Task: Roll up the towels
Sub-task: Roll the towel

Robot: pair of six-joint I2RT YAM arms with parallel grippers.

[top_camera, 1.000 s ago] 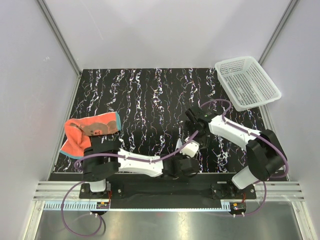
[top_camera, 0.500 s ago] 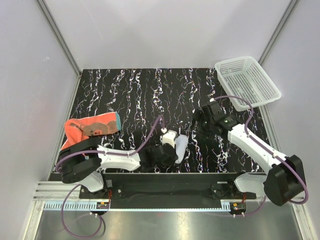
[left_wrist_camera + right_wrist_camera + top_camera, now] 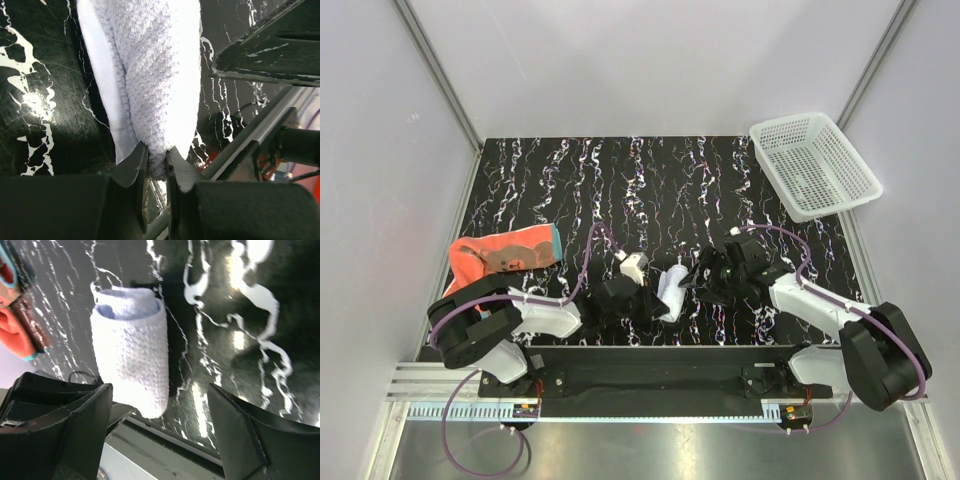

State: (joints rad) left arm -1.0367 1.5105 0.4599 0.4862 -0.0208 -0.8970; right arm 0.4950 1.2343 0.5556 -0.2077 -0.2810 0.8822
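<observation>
The white towel [image 3: 672,289] lies as a short roll on the black marbled table near the front edge. My left gripper [image 3: 653,299] is shut on its near end; the left wrist view shows the jaws [image 3: 156,151] pinching the white towel [image 3: 150,70]. My right gripper [image 3: 698,281] is open just right of the roll. In the right wrist view its gripper [image 3: 159,392] straddles the end of the white towel [image 3: 131,365] without touching it. The orange-red towel [image 3: 505,256] with teal edging lies flat and crumpled at the left, and also shows in the right wrist view [image 3: 15,325].
A white mesh basket [image 3: 815,165] stands at the back right corner. The metal rail [image 3: 650,385] runs along the table's front edge, close under both grippers. Walls enclose the left, back and right sides.
My left gripper has drawn leftward with the white towel in it. My right arm has stayed at the roll's right side, jaws open.
</observation>
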